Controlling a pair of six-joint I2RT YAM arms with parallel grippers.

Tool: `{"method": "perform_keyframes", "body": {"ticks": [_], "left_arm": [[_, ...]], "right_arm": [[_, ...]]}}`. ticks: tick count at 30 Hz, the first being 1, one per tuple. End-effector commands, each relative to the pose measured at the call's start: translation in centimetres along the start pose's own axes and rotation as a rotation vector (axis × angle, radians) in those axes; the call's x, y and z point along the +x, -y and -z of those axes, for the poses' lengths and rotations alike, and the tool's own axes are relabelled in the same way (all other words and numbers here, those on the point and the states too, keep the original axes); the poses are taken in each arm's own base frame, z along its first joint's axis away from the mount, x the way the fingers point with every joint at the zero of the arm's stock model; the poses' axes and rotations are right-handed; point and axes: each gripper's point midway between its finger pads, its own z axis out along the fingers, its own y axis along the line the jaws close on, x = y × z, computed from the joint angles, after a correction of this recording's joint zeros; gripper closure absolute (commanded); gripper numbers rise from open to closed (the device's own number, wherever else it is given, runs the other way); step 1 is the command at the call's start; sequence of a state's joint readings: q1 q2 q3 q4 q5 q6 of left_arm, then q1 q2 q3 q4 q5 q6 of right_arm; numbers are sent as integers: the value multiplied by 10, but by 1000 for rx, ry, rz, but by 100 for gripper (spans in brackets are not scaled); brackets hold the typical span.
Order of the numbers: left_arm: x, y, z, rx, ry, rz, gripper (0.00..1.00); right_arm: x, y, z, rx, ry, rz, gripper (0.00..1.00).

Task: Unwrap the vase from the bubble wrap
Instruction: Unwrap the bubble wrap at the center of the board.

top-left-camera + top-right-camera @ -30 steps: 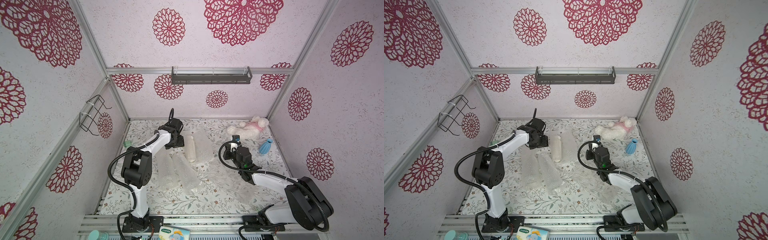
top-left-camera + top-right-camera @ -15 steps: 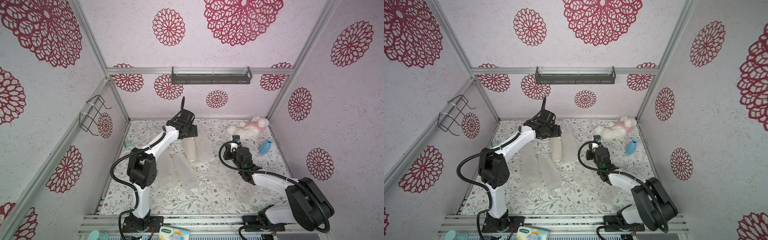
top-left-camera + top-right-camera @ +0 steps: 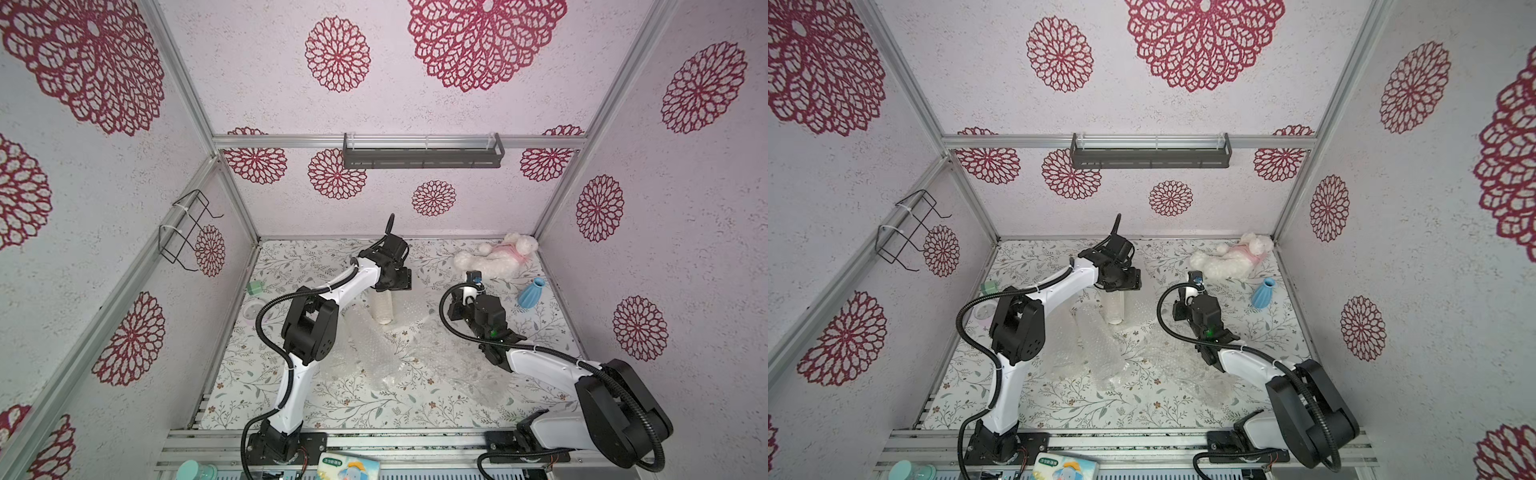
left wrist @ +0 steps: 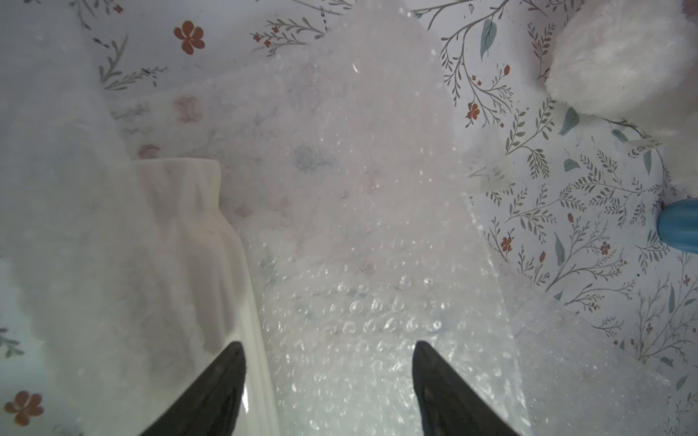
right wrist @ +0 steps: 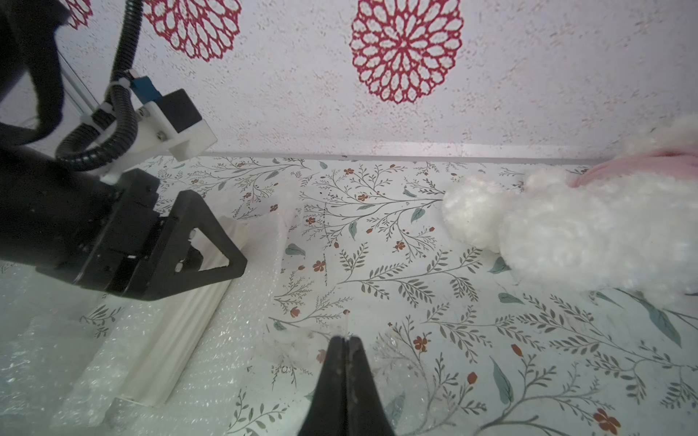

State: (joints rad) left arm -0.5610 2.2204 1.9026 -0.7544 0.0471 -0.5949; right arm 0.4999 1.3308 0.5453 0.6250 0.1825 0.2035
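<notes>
A white ribbed vase (image 3: 383, 307) (image 3: 1115, 307) lies on its side on crinkled clear bubble wrap (image 3: 374, 353) (image 3: 1096, 353) at mid table. My left gripper (image 3: 395, 282) (image 4: 328, 351) hovers open over the vase's far end. In the left wrist view one finger overlaps the vase (image 4: 181, 245) and the other is over the bubble wrap (image 4: 359, 264); a fold of wrap still covers one side of the vase. My right gripper (image 3: 455, 307) (image 5: 344, 339) is raised at the wrap's right edge. It is shut, with a thin clear sliver of wrap between its tips.
A white and pink plush toy (image 3: 494, 259) lies at the back right, with a small blue vase (image 3: 532, 293) standing in front of it. A green object (image 3: 254, 287) and a white round one (image 3: 251, 309) sit by the left wall. More wrap lies near the right arm.
The left arm has swung from the left side rightwards and back, and its open gripper now hangs over the vase's far end. The right arm has not moved.
</notes>
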Motion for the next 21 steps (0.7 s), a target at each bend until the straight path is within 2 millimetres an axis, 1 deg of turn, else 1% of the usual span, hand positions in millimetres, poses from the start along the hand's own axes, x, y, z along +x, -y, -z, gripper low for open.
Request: {"method": "perform_keyframes", "body": {"ticks": [1, 6, 9, 17, 21], "left_arm": [[1, -5, 2, -23, -8, 0, 27], [4, -19, 7, -68, -15, -5, 27], [8, -32, 11, -90, -26, 8, 27], [11, -64, 25, -137, -22, 32, 27], [13, -77, 28, -152, -24, 48, 27]], "right_arm": [[-16, 6, 5, 26, 53, -11, 100], [-15, 6, 5, 29, 52, -14, 100], [-17, 8, 7, 35, 58, -14, 100], [-26, 16, 14, 81, 77, 0, 100], [-29, 21, 15, 102, 75, 1, 100]]}}
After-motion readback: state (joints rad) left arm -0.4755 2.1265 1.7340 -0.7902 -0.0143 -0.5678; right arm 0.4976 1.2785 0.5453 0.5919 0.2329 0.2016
